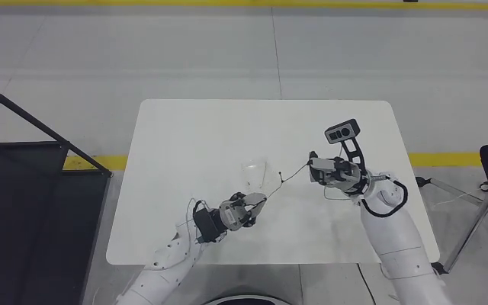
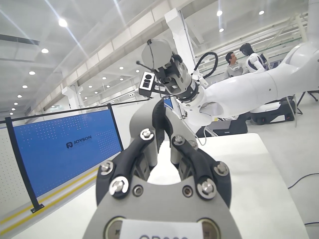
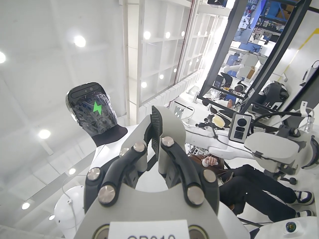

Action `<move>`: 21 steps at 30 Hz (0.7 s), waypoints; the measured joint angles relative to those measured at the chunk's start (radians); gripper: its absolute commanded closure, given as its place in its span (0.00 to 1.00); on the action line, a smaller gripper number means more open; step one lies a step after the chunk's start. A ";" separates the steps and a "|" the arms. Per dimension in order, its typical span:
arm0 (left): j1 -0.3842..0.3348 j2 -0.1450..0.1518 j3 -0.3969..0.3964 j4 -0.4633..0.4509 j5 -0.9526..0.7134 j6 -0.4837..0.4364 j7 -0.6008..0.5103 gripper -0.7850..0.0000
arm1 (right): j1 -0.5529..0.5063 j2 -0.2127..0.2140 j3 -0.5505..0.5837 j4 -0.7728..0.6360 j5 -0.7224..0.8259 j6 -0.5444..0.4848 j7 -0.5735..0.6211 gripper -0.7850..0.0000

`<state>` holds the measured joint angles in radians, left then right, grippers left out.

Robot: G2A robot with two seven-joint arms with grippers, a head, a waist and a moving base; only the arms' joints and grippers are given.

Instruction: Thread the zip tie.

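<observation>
Top view: the zip tie (image 1: 293,169) spans the air above the table (image 1: 191,152), one end clamped in the left gripper (image 1: 258,201), the other in the right gripper (image 1: 313,165).

Left wrist view: the left gripper's pads are pressed together; farther off, the black strand crosses the right gripper's finger, a free end protruding.

Right wrist view: pads closed; the strand between them is not discernible.

Step in hand, by judgement: pulling the threaded tail through the head; the next move is for the left gripper to open and let go.

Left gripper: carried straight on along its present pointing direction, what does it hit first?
Most likely the right gripper, which sits directly ahead of the left gripper and is shut on the zip tie. The tie's strand between them may come first; depth is unclear.
</observation>
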<state>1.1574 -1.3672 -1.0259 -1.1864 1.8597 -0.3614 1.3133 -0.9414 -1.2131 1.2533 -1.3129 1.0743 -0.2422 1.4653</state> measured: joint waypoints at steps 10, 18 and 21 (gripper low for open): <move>0.011 0.015 -0.001 -0.007 0.012 0.004 -0.003 1.00 | -0.001 -0.005 0.012 0.009 0.041 0.000 0.016 1.00; 0.013 0.023 0.006 -0.011 0.002 0.009 0.001 1.00 | 0.004 -0.009 0.008 0.015 0.027 0.010 0.015 1.00; 0.012 0.025 0.008 -0.014 -0.007 0.014 0.006 1.00 | 0.007 -0.010 0.007 0.017 0.017 0.016 0.013 1.00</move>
<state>1.1696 -1.3425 -1.0179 -1.2005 1.8528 -0.3472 1.3195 -0.9346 -1.2227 1.2607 -1.2959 1.0913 -0.2264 1.4783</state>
